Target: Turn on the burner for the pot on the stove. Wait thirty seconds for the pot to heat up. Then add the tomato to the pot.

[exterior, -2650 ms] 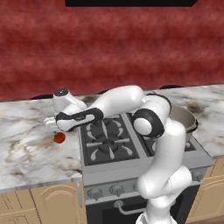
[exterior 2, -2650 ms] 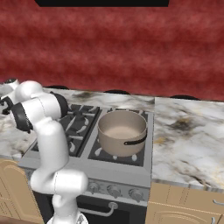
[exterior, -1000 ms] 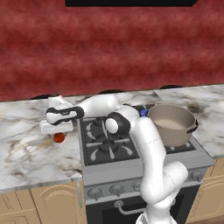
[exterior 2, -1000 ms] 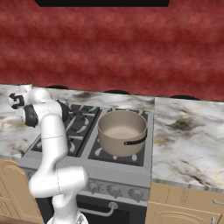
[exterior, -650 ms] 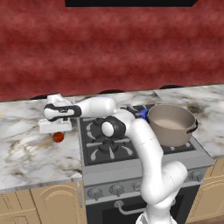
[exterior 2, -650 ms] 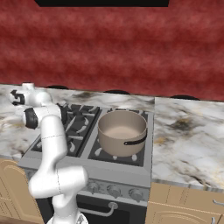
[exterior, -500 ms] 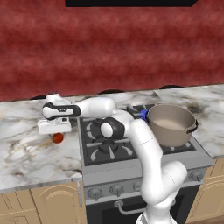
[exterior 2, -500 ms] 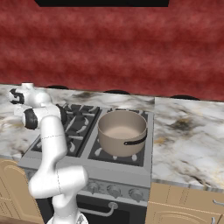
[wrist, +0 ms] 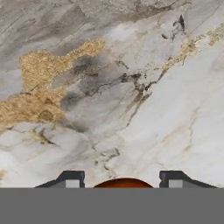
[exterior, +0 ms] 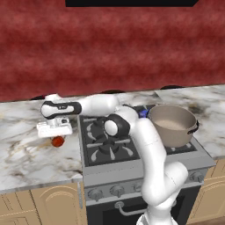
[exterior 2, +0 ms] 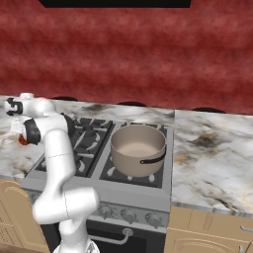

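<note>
small glossy red-orange tomato [exterior: 57,141] sits round between the gripper [wrist: 124,183] tips.

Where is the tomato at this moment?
In the left base view the tomato sits on the marble counter left of the stove, under the pincer.

pots: 1 [exterior 2: 137,148] | tomatoes: 1 [exterior: 57,141] | stoves: 1 [exterior: 132,165] | hands: 1 [exterior: 55,130]
</note>
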You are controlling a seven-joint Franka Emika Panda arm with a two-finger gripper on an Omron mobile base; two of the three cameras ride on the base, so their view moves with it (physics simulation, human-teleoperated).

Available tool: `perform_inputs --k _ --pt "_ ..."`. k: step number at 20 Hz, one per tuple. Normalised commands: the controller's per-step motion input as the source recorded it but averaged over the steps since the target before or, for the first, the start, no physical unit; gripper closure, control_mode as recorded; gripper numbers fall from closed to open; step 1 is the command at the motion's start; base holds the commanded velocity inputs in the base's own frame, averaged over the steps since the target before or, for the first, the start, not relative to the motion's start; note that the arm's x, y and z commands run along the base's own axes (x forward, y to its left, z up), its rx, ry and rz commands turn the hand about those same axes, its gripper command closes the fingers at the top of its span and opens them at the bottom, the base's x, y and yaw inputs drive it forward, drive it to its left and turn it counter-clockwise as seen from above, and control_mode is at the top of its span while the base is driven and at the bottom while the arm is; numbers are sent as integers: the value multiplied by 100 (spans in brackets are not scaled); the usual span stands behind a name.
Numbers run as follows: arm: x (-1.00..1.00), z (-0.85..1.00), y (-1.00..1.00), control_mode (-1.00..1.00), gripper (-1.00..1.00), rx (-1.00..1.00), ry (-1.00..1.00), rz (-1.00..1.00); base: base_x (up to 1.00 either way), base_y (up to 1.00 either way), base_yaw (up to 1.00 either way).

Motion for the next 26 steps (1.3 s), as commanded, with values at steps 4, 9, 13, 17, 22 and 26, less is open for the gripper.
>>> perform_inputs --k 4,9,13,17,22,26 --pt "-12 59 -70 -100 100 -1 -40 0 0 0 0" --pt "-17 57 -81 -100 100 -5 -51 0 0 0 0" --pt "-12 87 -98 -100 100 3 -27 0 0 0 0" --pt "-11 100 -91 -100 100 11 0 -4 0 0 0" --pt "-10 100 -93 -100 100 9 0 -6 0 0 0" --pt "-8 100 -84 -100 100 13 4 -11 0 0 0"
